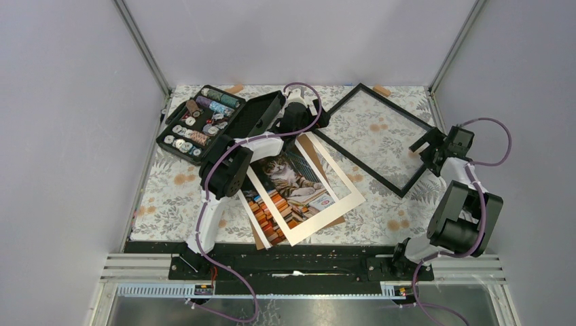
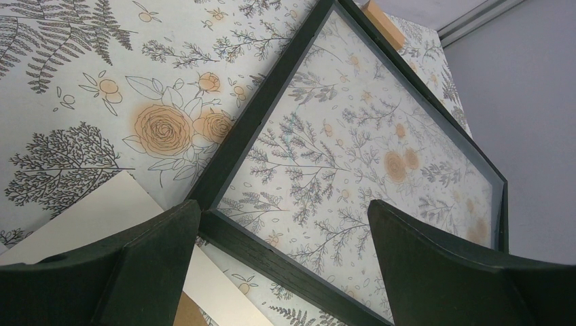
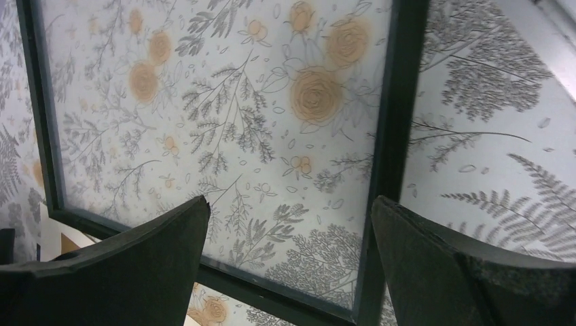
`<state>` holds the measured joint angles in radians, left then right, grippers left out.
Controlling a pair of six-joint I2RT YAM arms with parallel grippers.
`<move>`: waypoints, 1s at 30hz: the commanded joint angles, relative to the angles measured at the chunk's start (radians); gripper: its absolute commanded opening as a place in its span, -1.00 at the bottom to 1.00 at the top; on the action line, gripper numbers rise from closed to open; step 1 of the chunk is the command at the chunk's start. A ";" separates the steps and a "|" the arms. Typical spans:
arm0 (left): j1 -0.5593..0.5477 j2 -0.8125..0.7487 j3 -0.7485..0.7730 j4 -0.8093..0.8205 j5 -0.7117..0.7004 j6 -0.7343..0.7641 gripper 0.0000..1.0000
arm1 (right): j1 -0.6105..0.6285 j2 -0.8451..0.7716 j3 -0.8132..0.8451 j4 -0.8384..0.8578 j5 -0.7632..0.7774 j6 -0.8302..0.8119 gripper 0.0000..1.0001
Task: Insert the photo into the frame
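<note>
Floral table cover: beneath the frame.
Frame: black, lying flat, nothing in it.
Cream mat: just left of the frame.
Photo: under that mat, outside the frame.
Thread case: well left of the frame.
Left gripper: above the frame's left corner, jaws wide apart, empty.
Right gripper: above the frame's right edge, jaws likewise apart, empty.

One frame, one photo, one cream mat and one brown board lie on the single counter. One open case holds thread spools (too small and crowded for a sure tally). Two tan tabs sit at the far edge. There are two arms, the left arm and the right arm, with one pincer each: the left pincer and the right pincer.
</note>
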<state>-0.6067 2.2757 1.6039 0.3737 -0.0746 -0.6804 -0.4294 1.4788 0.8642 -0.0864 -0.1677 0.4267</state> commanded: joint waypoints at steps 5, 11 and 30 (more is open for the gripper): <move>-0.003 0.032 0.069 0.021 0.027 0.007 0.97 | 0.152 0.105 0.098 0.072 0.084 0.009 0.92; -0.040 0.059 0.139 -0.029 0.015 0.030 0.97 | 0.157 0.219 0.273 -0.013 0.321 0.024 0.96; -0.170 -0.100 0.044 -0.185 0.092 0.027 0.97 | 0.136 0.227 0.246 -0.152 0.404 0.113 0.67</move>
<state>-0.7677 2.3226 1.6981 0.1871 -0.0200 -0.6464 -0.2874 1.8137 1.1843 -0.1978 0.2611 0.4732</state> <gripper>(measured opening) 0.987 0.905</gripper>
